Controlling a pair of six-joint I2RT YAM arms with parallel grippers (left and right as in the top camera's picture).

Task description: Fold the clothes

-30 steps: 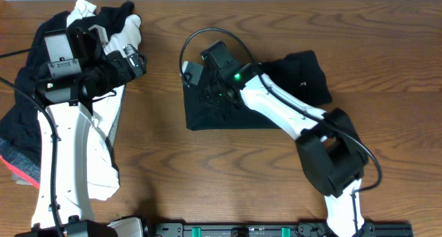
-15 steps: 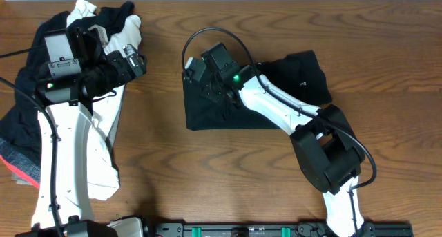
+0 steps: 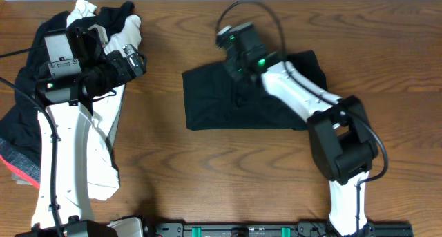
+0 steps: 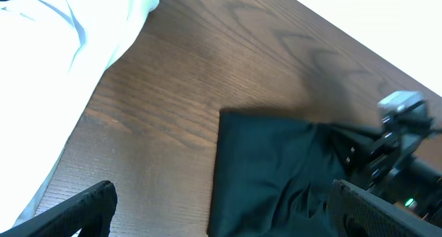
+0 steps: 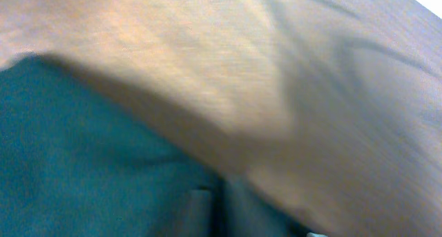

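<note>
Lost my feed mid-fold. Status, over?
Left tool open, empty, by the clothes pile. Right tool at top edge of black garment, state unclear. No obstruction seen.

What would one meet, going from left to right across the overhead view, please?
pile of clothes → bare strip of wooden table → black garment lying flat. Both arms overlap the cloth, so they are left out of the order.
</note>
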